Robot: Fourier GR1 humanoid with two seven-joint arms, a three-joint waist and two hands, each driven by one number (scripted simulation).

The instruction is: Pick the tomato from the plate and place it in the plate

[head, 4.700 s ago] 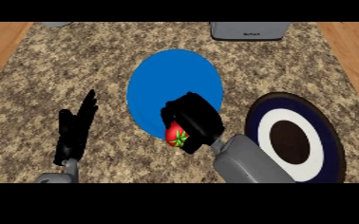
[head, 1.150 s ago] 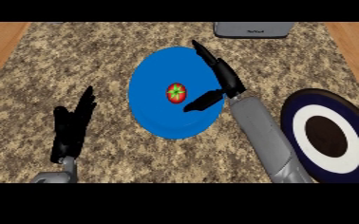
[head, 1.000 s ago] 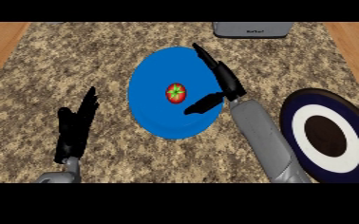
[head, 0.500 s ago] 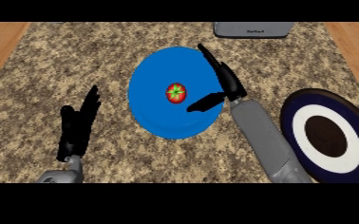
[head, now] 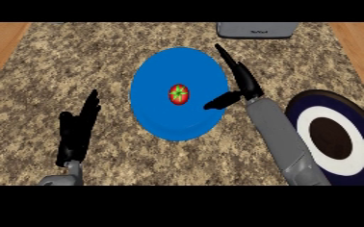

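Observation:
A red tomato (head: 178, 94) with a green stem sits upright near the middle of the blue plate (head: 156, 118). My right hand (head: 240, 79) is open over the blue plate's right rim, fingers straight and pointing away, thumb reaching toward the tomato without touching it. A dark navy plate with a white ring (head: 313, 107) lies at the right edge, beside my right forearm. My left hand (head: 77, 130) rests open at the lower left, fingers up, holding nothing.
A grey appliance (head: 256, 29) stands at the counter's back edge, beyond the right hand. Wooden floor shows past the granite counter at both top corners.
The tomato went from my right hand's grasp near the blue plate's lower right rim to the plate's middle. Since then the open right hand has moved a little right, away from the tomato.

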